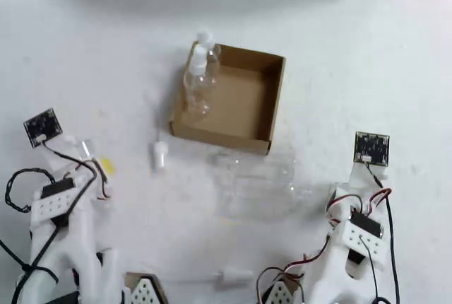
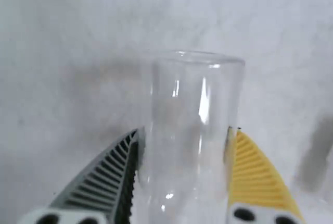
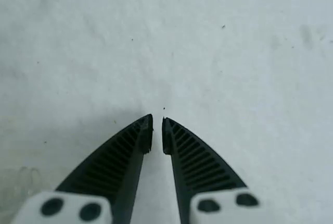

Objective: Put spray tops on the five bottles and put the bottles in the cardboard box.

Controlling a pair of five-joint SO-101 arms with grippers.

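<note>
In the high view, two capped bottles [image 1: 198, 78] lean at the left wall of the box [image 1: 277, 99]. Clear bare bottles [image 1: 254, 177] lie on the table [image 1: 353, 49] just in front of it, and two loose tops [image 1: 159, 155] lie nearer the arms. In the left wrist view, the left gripper [image 2: 182, 133] clamps a bottle [image 2: 190, 109] between its grey and yellow jaws, the see-through cylinder jutting past the tips. In the right wrist view, the right gripper [image 3: 157, 125] hangs over the table, black jaws all but closed on nothing.
</note>
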